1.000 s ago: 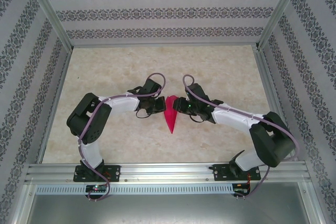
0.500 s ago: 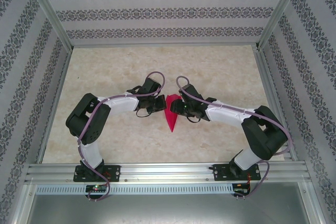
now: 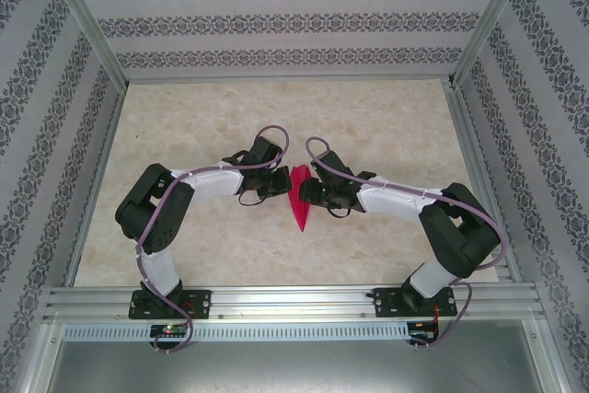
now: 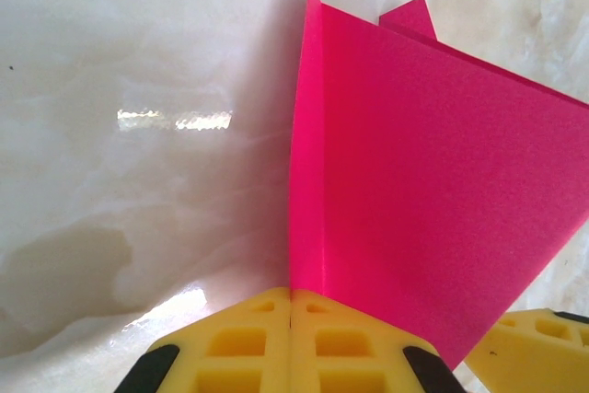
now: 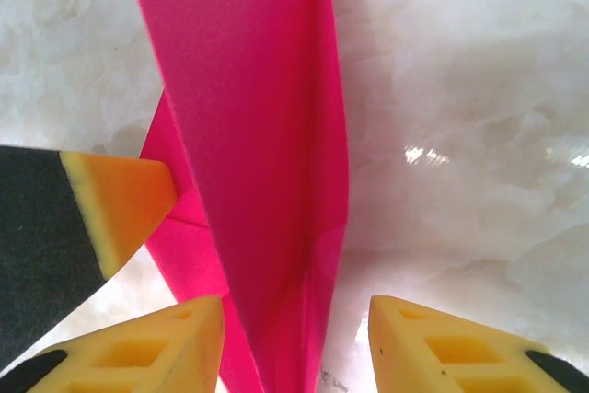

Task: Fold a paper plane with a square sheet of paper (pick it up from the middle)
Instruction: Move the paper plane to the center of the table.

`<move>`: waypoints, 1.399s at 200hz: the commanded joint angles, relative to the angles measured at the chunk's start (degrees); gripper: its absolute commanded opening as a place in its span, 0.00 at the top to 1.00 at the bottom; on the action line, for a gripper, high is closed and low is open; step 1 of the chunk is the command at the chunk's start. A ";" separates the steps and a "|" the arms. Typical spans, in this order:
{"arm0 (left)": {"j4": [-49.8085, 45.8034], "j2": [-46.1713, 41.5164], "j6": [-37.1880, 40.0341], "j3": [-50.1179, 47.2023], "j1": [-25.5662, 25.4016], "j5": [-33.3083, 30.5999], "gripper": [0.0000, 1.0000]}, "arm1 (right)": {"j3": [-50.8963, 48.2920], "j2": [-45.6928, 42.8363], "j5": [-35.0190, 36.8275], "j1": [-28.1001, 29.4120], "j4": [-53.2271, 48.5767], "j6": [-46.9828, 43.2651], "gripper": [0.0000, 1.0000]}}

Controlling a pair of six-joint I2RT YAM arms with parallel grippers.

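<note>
Paper plane is found half-folded on the marble table, nose toward the arm bases. Left gripper is clamped tight on the plane's left flap. Right gripper has been pushed in closer to the plane over the last second. Its jaws are part open astride the centre ridge, nothing gripped. A pinch on the crease is probably being set up.
</note>
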 commanded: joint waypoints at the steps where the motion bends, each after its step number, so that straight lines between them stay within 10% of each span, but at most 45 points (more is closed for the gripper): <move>1: 1.52 -1.39 -0.25 0.10 0.56 0.03 1.00 | 1.17 -4.33 2.35 1.19 0.50 -1.77 0.54; 61: 1.45 -1.07 -0.29 0.08 0.57 0.30 1.00 | 3.11 -0.37 0.19 2.42 0.97 -1.55 0.63; 215: 0.89 -1.00 -0.02 0.23 0.60 0.33 1.00 | 6.30 7.08 -0.50 4.13 -2.85 -2.80 0.45; 280: 0.96 -1.74 0.06 -0.16 0.99 0.41 1.00 | 4.50 5.26 0.71 4.51 -2.64 -2.26 0.58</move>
